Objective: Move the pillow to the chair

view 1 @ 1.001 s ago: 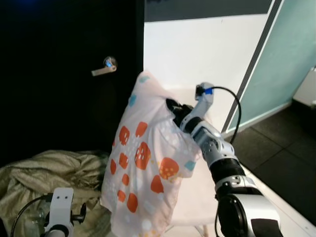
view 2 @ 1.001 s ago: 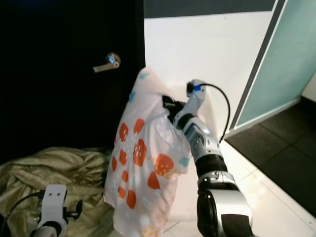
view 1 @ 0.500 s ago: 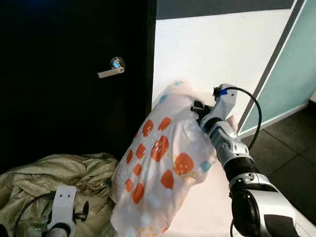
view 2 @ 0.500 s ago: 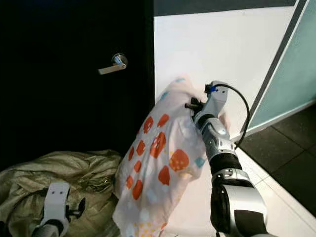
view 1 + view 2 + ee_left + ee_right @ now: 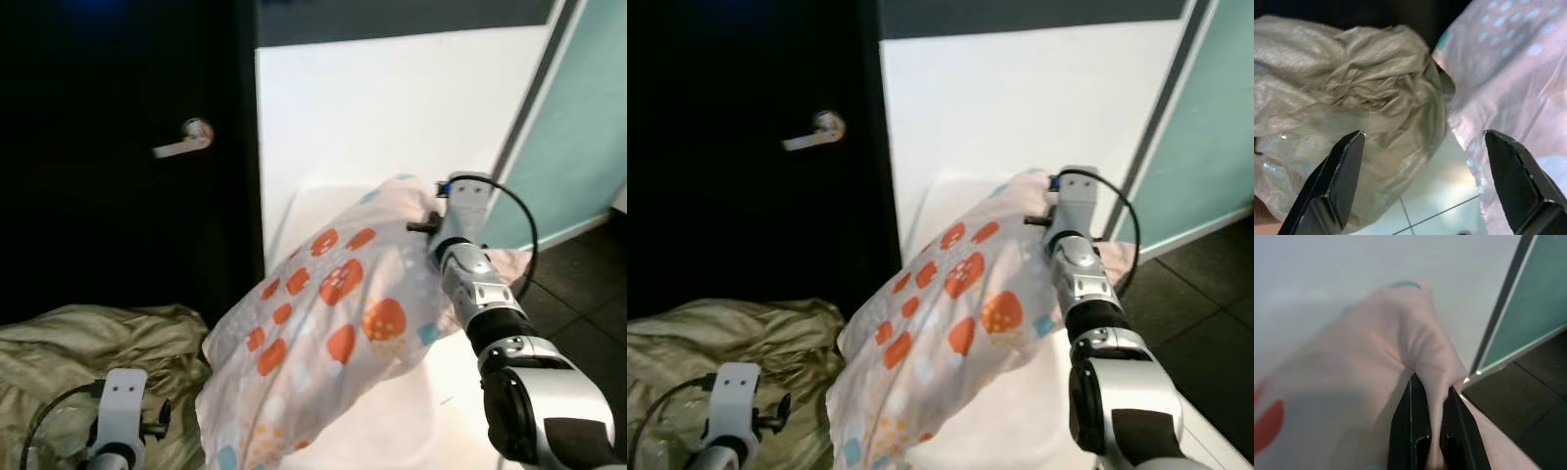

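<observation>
Your right pincer (image 5: 1431,431) pinches the pillow (image 5: 343,323) at its far end; it slants down left over the white chair (image 5: 313,211).

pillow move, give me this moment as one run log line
right gripper: shut on pillow | pillow: held tilted over white chair | left gripper: open, idle above olive bag

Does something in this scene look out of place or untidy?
Yes. A crumpled olive-beige cloth lies in a heap on the floor beside the dark door, which looks untidy. The pillow hangs at a slant, its upper corner pinched by the right hand. The left hand is open.
</observation>
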Available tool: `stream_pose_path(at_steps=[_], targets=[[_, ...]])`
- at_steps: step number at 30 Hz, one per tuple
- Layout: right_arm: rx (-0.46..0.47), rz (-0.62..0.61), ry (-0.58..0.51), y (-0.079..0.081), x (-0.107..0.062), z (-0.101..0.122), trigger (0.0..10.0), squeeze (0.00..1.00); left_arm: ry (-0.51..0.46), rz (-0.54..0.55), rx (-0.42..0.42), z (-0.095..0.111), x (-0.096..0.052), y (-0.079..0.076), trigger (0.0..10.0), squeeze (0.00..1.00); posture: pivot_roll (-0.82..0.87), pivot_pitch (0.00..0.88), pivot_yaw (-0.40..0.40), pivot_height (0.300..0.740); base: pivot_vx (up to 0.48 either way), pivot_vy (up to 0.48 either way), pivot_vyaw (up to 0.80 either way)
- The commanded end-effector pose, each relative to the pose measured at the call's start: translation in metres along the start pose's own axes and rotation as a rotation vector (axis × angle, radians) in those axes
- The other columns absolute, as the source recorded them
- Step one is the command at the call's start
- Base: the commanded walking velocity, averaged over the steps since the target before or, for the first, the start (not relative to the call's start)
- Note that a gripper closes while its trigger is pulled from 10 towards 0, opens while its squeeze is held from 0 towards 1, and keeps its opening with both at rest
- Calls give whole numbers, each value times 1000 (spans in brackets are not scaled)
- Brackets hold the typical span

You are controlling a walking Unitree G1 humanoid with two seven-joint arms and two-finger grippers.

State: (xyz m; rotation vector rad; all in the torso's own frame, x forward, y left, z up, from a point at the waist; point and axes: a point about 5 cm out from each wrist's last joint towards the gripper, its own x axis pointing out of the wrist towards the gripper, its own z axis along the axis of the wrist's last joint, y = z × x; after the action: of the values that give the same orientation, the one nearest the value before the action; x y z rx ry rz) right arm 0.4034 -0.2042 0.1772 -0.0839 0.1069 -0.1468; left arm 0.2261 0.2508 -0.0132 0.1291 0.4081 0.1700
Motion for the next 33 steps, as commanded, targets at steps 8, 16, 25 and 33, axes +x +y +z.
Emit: stream_pose_path(at_steps=[8, 16, 25, 33], targets=[[-168, -15, 177, -2, -4, -30, 10000, 0, 21, 2, -5, -5, -2, -1, 10000, 0, -127, 2, -31, 740, 0, 0, 0], [-134, 126, 325, 17, -12, -59, 10000, 0, 26, 3, -1, -8, -4, -2, 10000, 0, -124, 0, -34, 740, 0, 0, 0], [-144, 171, 410, 22, -16, -68, 10000, 0, 26, 5, -1, -9, -5, -1, 10000, 0, -123, 10, -34, 715, 0, 0, 0], [-190, 234, 563, 21, -30, -100, 10000, 0, 25, 13, 1, -9, -5, 0, 10000, 0, -120, 20, -30, 680, 0, 0, 0]])
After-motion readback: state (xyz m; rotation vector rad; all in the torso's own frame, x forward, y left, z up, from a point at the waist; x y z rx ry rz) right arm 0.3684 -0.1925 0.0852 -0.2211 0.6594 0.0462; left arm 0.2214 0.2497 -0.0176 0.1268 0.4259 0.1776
